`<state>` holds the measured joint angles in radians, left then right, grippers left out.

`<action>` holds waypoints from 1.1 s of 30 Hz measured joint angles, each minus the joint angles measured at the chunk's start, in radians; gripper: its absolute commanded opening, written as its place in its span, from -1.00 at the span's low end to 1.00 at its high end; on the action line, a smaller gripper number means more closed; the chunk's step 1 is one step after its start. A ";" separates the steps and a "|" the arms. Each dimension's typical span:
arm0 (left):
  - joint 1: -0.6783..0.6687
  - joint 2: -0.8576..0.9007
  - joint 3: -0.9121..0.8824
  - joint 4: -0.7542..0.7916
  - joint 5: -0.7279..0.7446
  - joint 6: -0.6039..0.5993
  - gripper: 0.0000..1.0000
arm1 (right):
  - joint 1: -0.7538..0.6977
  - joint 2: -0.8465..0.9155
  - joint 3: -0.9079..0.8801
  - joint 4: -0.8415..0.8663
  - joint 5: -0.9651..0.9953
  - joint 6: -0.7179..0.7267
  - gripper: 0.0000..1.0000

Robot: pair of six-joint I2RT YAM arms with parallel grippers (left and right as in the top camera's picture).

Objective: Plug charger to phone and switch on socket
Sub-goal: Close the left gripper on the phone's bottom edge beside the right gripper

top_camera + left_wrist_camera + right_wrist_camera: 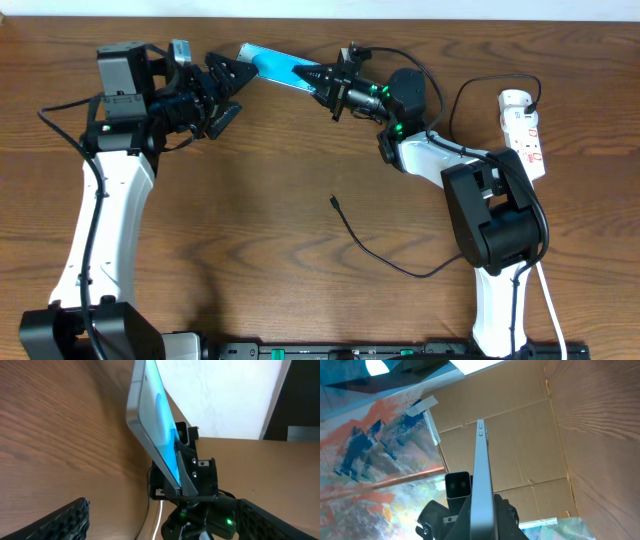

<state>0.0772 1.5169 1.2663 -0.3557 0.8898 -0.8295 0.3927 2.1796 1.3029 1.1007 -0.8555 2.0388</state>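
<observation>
Overhead: my right hand (322, 80) grips the phone (272, 66) by its near end, clear of the tabletop (250, 200). My left hand (232, 95) gapes wide, empty, just past the far end. The charger (335, 204) lies well behind the right hand, the socket (525, 125) further right. Left wrist: I see the phone tilted ahead. Right wrist: phone edge-on, clamped.

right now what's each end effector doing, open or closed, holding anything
left end effector: open, holding nothing
right end effector: closed, holding the phone by one end
</observation>
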 measured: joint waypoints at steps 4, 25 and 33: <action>0.000 0.000 0.000 0.000 -0.024 0.000 0.81 | 0.010 0.000 0.000 0.001 0.000 0.000 -0.98; -0.084 0.000 -0.001 0.057 -0.189 -0.130 0.10 | 0.083 0.000 0.002 0.071 0.020 0.000 -0.98; -0.084 0.000 -0.002 0.097 -0.216 -0.153 -0.13 | 0.088 0.000 0.006 0.077 0.040 0.004 -0.98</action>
<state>-0.0067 1.5169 1.2644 -0.2592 0.6735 -0.9829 0.4808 2.1796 1.3090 1.1774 -0.8158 2.0426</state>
